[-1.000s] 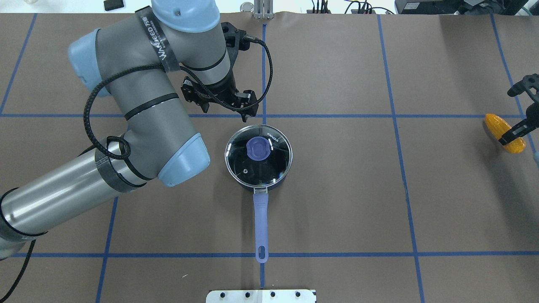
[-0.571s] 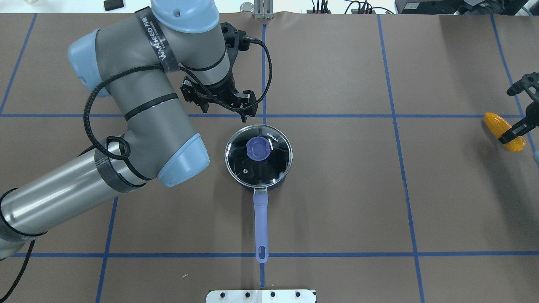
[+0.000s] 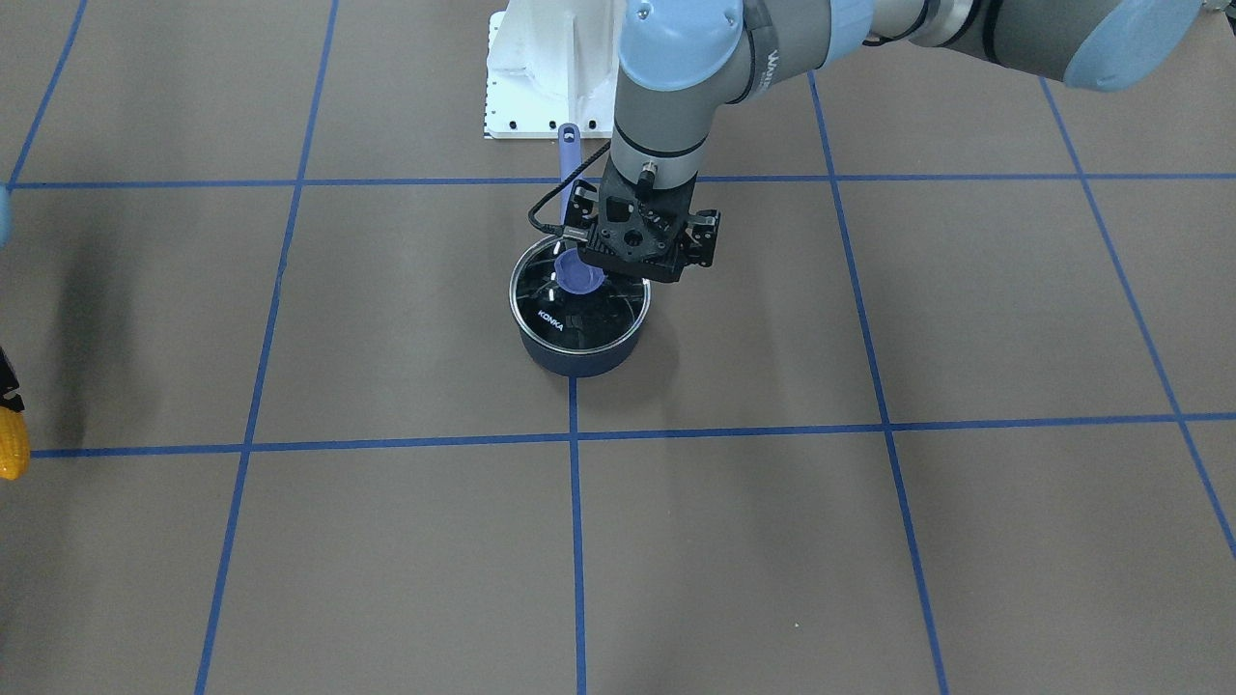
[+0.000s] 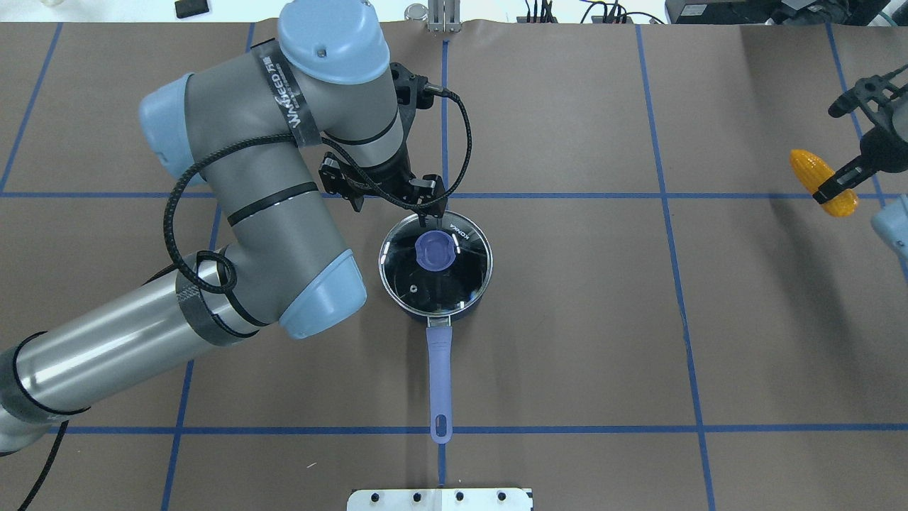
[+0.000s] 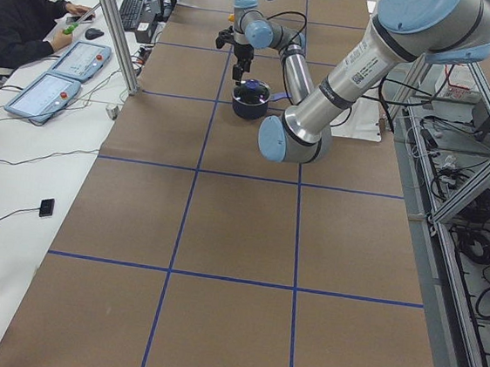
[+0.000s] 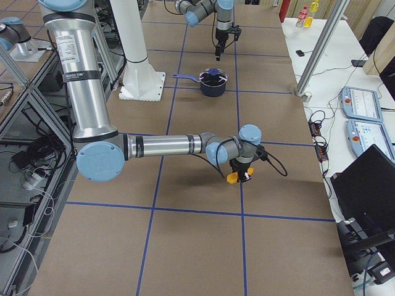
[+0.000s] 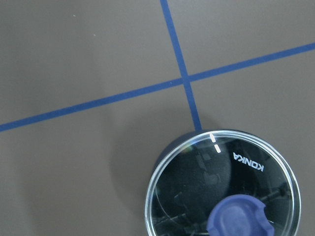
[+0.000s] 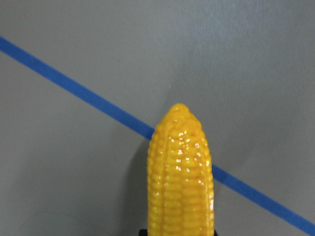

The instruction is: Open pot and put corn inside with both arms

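Observation:
The dark navy pot stands mid-table with its glass lid on and its lavender handle pointing at the robot's base. The lid's blue knob also shows in the left wrist view. My left gripper hangs over the lid's far rim, just beyond the knob; it looks open and holds nothing. My right gripper is shut on the yellow-orange corn and holds it above the table at the far right. The corn also shows in the right wrist view and at the front-facing view's left edge.
The robot's white base plate lies at the near edge, just behind the pot handle's tip. Blue tape lines cross the brown table cover. Operators' desks with control pendants run along the far side.
My left arm has barely moved, keeping its gripper over the lid's far rim. My right gripper has carried the corn left and further away from its earlier spot.

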### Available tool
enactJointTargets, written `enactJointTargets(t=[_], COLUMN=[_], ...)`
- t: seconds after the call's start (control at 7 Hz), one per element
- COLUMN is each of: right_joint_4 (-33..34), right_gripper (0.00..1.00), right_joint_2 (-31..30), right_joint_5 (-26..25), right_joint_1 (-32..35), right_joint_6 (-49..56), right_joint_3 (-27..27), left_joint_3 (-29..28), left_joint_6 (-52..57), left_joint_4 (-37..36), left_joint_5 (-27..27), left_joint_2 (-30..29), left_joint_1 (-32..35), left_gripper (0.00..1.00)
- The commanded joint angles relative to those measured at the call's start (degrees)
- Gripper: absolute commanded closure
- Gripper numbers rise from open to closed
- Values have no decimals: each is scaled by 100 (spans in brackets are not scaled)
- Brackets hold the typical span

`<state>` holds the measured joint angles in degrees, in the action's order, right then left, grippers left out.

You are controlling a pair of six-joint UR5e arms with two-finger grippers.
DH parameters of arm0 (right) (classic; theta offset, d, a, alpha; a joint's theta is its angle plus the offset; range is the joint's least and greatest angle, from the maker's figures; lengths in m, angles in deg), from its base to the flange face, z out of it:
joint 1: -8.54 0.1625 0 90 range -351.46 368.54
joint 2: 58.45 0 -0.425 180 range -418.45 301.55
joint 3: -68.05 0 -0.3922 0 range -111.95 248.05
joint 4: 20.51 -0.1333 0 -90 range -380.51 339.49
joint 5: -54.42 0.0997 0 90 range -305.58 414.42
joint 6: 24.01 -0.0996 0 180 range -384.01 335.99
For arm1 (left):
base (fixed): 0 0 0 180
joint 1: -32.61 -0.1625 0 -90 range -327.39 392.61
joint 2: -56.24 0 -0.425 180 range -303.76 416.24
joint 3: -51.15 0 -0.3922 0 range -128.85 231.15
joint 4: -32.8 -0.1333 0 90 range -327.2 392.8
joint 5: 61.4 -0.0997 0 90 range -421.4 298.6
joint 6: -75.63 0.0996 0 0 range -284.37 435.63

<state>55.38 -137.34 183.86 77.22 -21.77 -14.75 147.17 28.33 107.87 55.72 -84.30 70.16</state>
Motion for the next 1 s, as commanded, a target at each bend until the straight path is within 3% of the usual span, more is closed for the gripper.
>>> enactJointTargets(t=[0.0, 0.29, 0.86], right_joint_4=[1135, 1376, 1368], right_gripper=[77, 77, 77], right_joint_2=[251, 418, 419], right_joint_5=[3, -6, -23], right_joint_1=[-3, -12, -12], right_joint_6=[-13, -22, -22], right_joint_3=[-717, -817, -834], left_joint_3=[-266, -714, -751], left_joint_6=[36, 19, -261], left_joint_4=[17, 462, 500], left_joint_5=[4, 4, 4], left_joint_2=[-192, -290, -334], left_joint_1=[-124, -177, -475], left_gripper=[1, 1, 1])
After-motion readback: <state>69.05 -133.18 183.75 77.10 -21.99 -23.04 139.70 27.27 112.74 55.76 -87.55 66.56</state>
